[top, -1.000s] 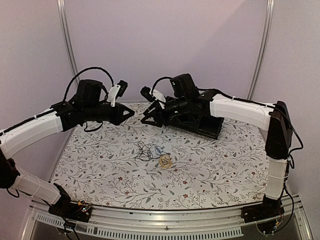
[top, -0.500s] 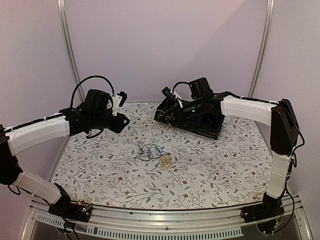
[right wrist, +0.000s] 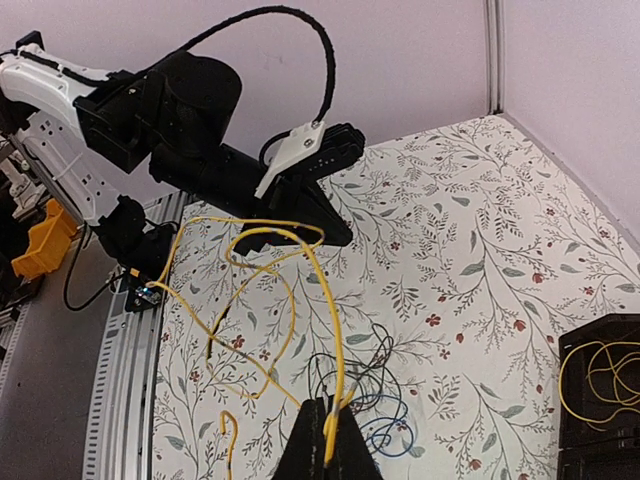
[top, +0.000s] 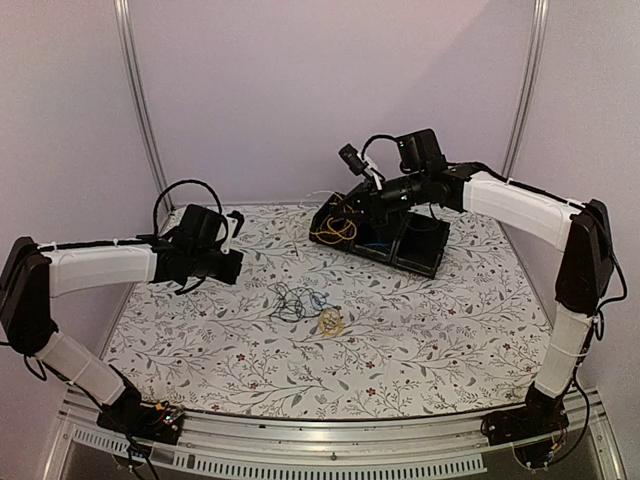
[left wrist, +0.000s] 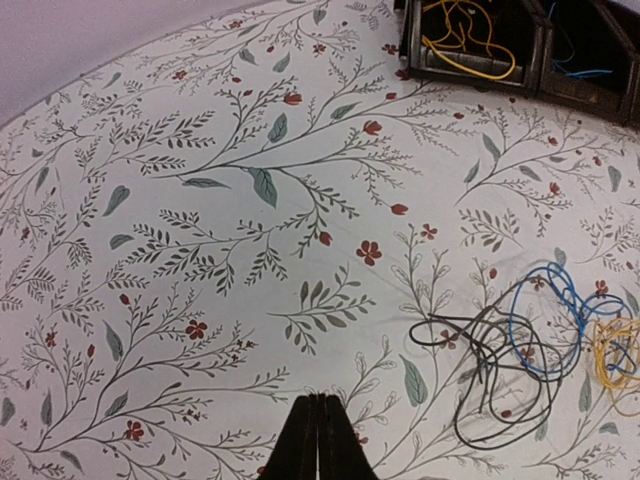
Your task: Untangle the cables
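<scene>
While R gripper [right wrist: 326, 435] pinches a yellow cable [right wrist: 338, 330] aloft, L gripper [left wrist: 318, 425] hangs w/ jaws closed, empty, near the black/blue tangle [left wrist: 505, 365].

No writing, label, brand mark or number is legible in any view: none on the floral table cover [top: 430, 330], the black tray [top: 420, 262] at 1 o'clock, the cables [top: 295, 300] or the robot arms [top: 520, 205].
</scene>
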